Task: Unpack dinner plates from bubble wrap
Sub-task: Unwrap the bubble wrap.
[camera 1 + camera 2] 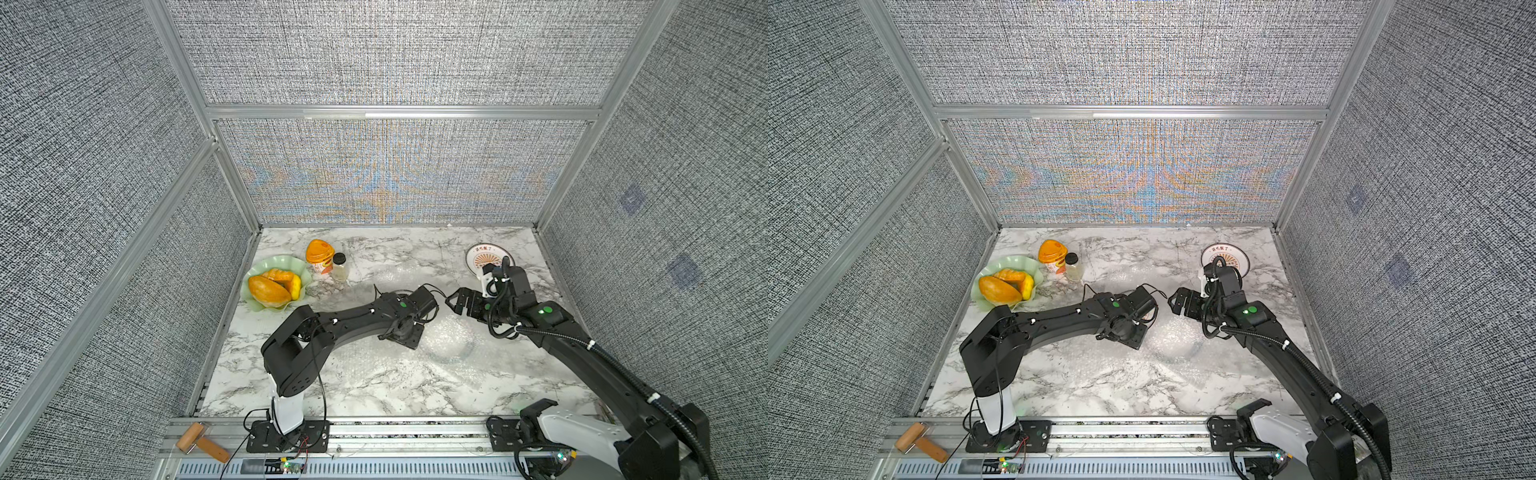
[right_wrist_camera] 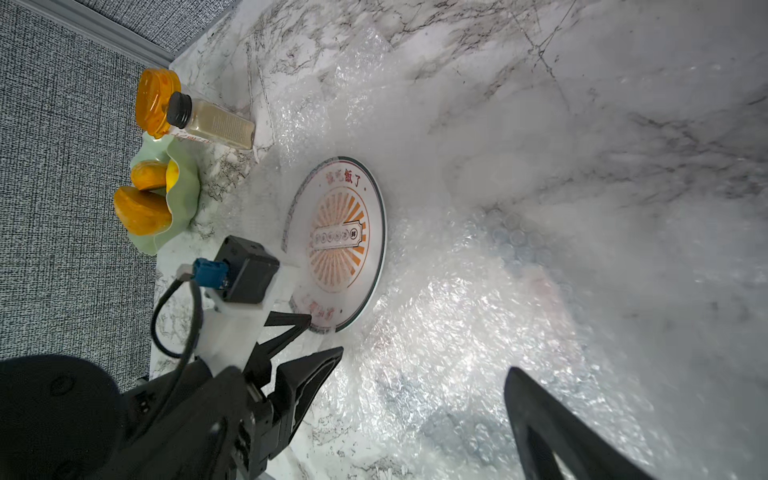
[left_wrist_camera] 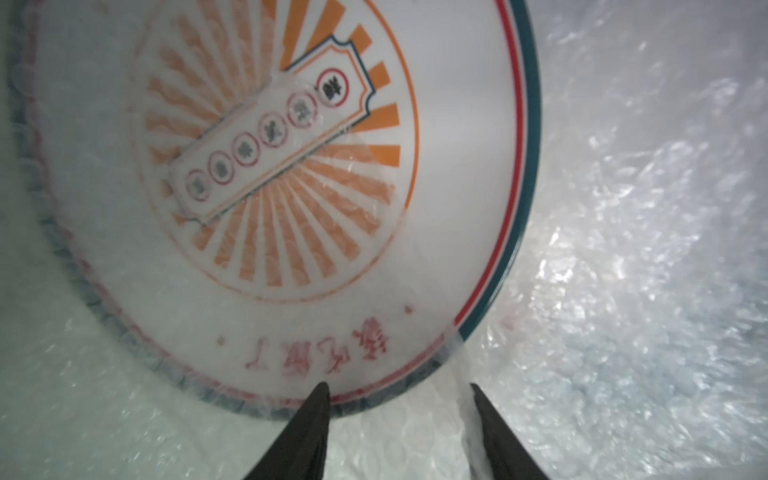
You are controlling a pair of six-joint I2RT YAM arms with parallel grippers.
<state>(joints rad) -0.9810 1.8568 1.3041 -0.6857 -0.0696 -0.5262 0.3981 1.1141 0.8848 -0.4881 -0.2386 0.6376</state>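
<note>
Left wrist, jaws low; parted (astride bubble wrap (image 3: 623,270))

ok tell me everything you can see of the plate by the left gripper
Round, flat white plate, glossy and hard-looking: thin dark teal rim with a red line inside it, red lettering, an orange sunburst centre crossed by a ticket-shaped label. It lies face up, mid-table, on bubble wrap; a fold of wrap veils about half of it. The left gripper hovers at its rim, jaws apart around the wrap's edge; whether it touches is unclear.
</note>
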